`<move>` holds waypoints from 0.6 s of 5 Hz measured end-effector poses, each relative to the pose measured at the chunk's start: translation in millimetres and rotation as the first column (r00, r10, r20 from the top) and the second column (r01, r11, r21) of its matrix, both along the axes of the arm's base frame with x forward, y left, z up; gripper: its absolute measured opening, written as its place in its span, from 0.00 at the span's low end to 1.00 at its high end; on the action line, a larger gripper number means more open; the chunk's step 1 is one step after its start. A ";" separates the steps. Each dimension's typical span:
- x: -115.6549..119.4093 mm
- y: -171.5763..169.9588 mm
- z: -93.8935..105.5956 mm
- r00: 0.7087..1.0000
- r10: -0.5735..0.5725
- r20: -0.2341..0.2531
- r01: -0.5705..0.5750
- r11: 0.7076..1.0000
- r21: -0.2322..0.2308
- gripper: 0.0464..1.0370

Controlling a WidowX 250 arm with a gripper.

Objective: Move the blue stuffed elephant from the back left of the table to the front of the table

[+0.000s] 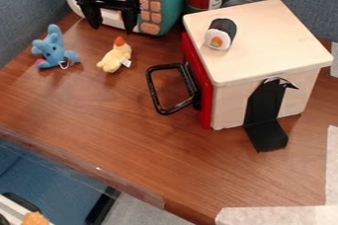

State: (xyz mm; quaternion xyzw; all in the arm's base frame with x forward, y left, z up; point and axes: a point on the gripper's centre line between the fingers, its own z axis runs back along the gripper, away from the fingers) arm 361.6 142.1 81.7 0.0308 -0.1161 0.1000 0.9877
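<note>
Evidently, we see the claw [111, 24] well spread, empty; the yellow plush [117, 57] looks soft, light (best pinched round its middle).

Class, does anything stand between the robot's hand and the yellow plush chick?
Nothing visible stands between the hand and the yellow chick. The blue plush toy sits off to one side, the red-fronted box to the other.

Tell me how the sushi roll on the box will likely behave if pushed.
The sushi roll lies on its rounded side, so it may well roll. Its soft, plush look suggests it's light and would squash a little. It lies near the edge of the box, so a push that way could drop it.
</note>
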 end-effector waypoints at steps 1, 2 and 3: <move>-1.8 -1.1 -12.1 1.000 0.001 -0.029 -0.002 1.000 -0.018 0.96; -20.0 30.2 -16.4 0.998 0.057 -0.029 -0.058 0.997 -0.055 0.96; -43.2 72.4 -8.2 0.991 0.133 0.010 -0.132 0.989 -0.072 0.96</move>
